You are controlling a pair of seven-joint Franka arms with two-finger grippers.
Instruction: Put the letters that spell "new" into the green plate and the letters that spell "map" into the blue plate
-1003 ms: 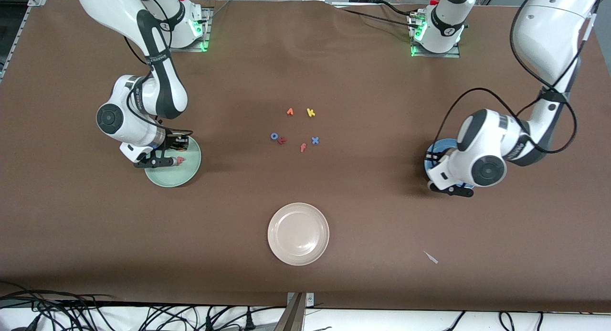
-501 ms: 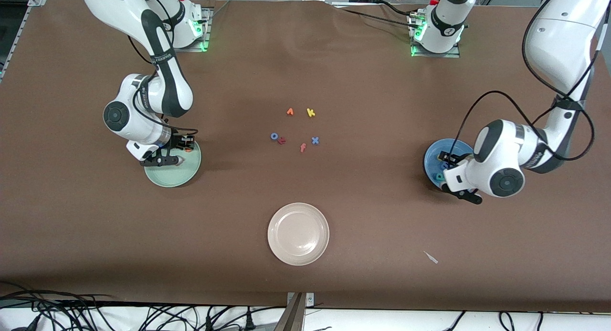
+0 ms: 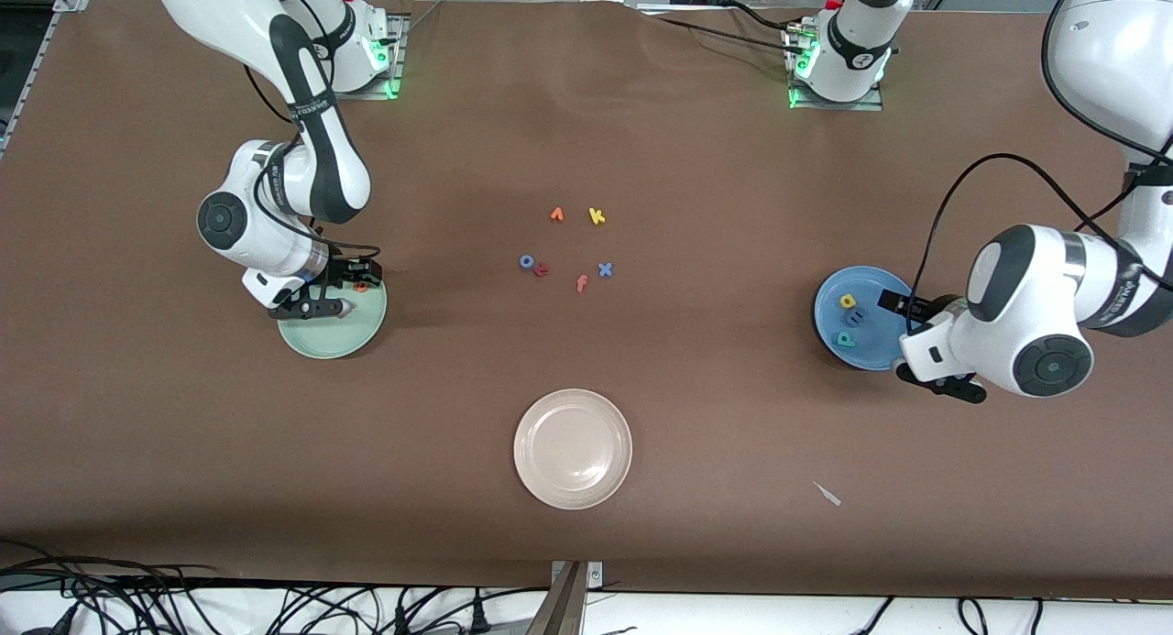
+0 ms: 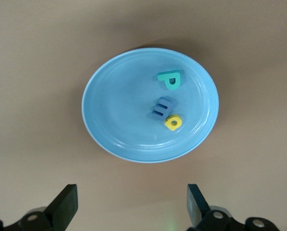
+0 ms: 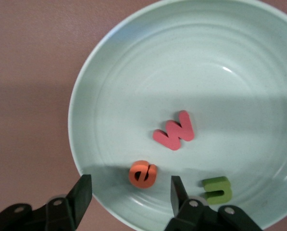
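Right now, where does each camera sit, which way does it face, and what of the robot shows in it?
Front view: high across the table, facing both bases; shows both arms, the right gripper over the green plate, the left gripper beside the blue plate.
Left wrist view: looks down on the blue plate holding p, m, a; open fingertips show.
Right wrist view: looks down into the green plate with w, e, n; fingertips show.
Shared: the blue and green plates each appear in front and one wrist view.

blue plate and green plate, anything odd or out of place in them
Nothing stands out. The blue plate holds the teal p, blue m and yellow a, m and a touching. The green plate holds the pinkish-red w, orange e and green n, none spilled.
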